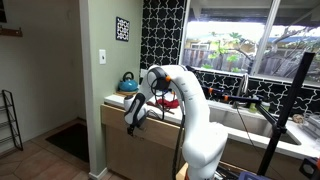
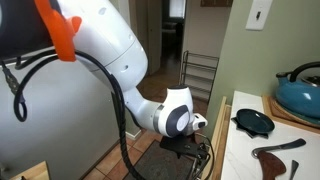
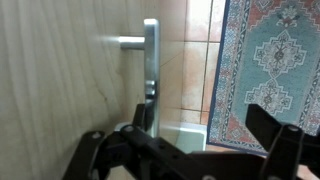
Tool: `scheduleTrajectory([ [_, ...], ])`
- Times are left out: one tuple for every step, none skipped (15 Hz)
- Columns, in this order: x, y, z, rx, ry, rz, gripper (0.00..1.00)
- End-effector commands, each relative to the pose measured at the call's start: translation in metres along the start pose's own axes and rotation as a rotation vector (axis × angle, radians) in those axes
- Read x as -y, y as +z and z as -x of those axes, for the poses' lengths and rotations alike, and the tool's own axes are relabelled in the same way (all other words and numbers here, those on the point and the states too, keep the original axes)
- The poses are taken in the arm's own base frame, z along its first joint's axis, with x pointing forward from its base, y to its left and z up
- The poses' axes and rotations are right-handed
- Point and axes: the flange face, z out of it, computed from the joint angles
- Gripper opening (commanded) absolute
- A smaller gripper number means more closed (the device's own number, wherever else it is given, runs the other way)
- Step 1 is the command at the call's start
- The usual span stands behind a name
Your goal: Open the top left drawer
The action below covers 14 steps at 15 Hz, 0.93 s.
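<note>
We hold the gripper [image 3: 185,150] low in the frame, jaws spread astride the metal handle [image 3: 150,60] of the top left drawer [image 3: 60,90], presumably to pull it open.

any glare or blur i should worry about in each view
In an exterior view the window is brightly daylit while the cabinet front below is dim; in an exterior view the close white arm looks soft; in the wrist view the metal handle is legible with a pale sheen beside it, and the dark tool is blurred.
</note>
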Motion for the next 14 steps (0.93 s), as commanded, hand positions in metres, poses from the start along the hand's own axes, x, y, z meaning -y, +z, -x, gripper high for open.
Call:
scheduleTrajectory([
  [0.082,0.008,-0.001,0.017,-0.045,-0.141,1.00],
  [0.091,0.007,-0.001,0.019,-0.044,-0.144,1.00],
  [0.100,0.007,-0.001,0.027,-0.041,-0.148,1.00],
  [0.110,0.007,-0.001,0.034,-0.038,-0.150,1.00],
  [0.118,0.006,-0.002,0.034,-0.034,-0.153,1.00],
  [0.124,0.005,-0.003,0.039,-0.031,-0.155,1.00],
  [0.129,0.003,-0.004,0.040,-0.031,-0.157,1.00],
  [0.135,0.001,-0.005,0.041,-0.033,-0.158,1.00],
  [0.141,0.000,-0.005,0.047,-0.033,-0.159,1.00],
  [0.145,-0.002,-0.006,0.051,-0.033,-0.159,1.00],
  [0.150,-0.003,-0.007,0.055,-0.033,-0.159,1.00],
  [0.152,-0.003,-0.008,0.058,-0.032,-0.159,1.00],
  [0.154,-0.004,-0.008,0.061,-0.031,-0.159,1.00],
  [0.156,-0.005,-0.009,0.063,-0.030,-0.159,1.00],
])
